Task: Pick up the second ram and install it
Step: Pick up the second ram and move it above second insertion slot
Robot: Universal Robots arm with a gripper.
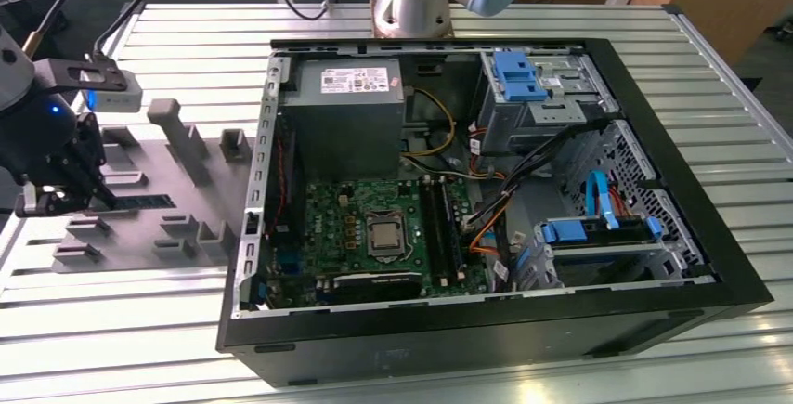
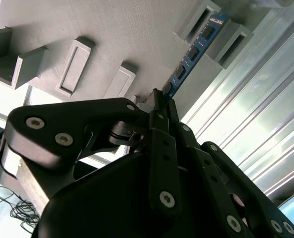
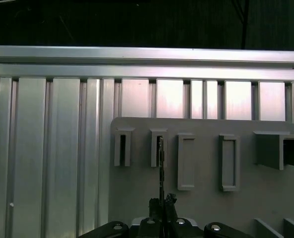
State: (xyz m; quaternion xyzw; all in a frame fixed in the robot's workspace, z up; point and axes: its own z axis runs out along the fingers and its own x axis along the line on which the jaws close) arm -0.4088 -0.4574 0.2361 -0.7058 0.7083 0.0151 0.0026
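Second ram [image 2: 195,51] is lying low along the grey fixture plate [image 2: 112,34], a thin blue-green stick with dark chips. Its far end is sitting between two slotted grey blocks [image 2: 235,35], and its near end is running in between the fingertips of the gripper [image 2: 159,101]. In the first wrist view the second ram [image 3: 160,163] is showing edge-on as a fine upright line, reaching from one slotted block [image 3: 157,148] to the gripper [image 3: 163,201]. The claw is standing narrow, its black fingers [image 2: 163,144] drawn close and pinching the stick's near end. Whether the stick is resting in its holder or is just clear of it, I cannot tell.

In the exterior view the gripper [image 1: 69,202] is hanging over the fixture plate [image 1: 186,190] at the view's left, and the second ram [image 1: 147,202] is showing as a short dark strip just beside the fingertips. The plate is lying on a ribbed aluminium table [image 1: 496,23], with several more grey blocks [image 1: 167,125] standing up from it.

Right beside the plate, across the exterior view's middle and right, an open computer case [image 1: 694,265] is lying on its side. Inside it a green motherboard [image 1: 359,209] is sitting below a grey power supply [image 1: 347,97]. The arm's base [image 1: 415,5] is standing behind the case.
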